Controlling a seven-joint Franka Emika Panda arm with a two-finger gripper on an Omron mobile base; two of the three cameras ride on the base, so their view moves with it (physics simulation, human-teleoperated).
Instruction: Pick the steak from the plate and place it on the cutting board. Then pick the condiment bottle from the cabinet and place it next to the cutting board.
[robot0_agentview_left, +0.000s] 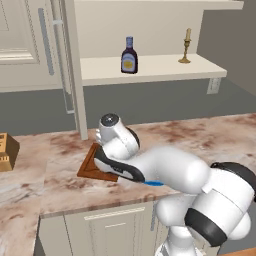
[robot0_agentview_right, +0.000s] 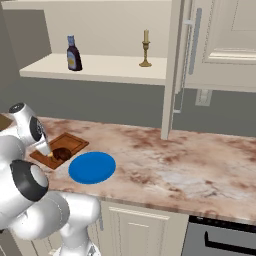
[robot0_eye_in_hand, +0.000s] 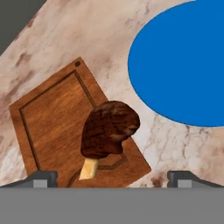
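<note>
**Three cameras, one marble bench**

Two base cameras look forward and down from behind the arm — one from its left, one from its right — sharing the bench (robot0_agentview_left: 210, 135), cutting board (robot0_agentview_right: 70, 142) and cabinet (robot0_agentview_left: 150, 67) shelf. The hand camera peers down close over the board's corner and the plate (robot0_eye_in_hand: 183, 65).

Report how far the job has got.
Done: the steak lies on the board, near its corner by the plate, which is bare. In hand: nothing; the hand hangs open above the steak. Left: the bottle stands on the cabinet shelf and has to be set beside the board.
</note>
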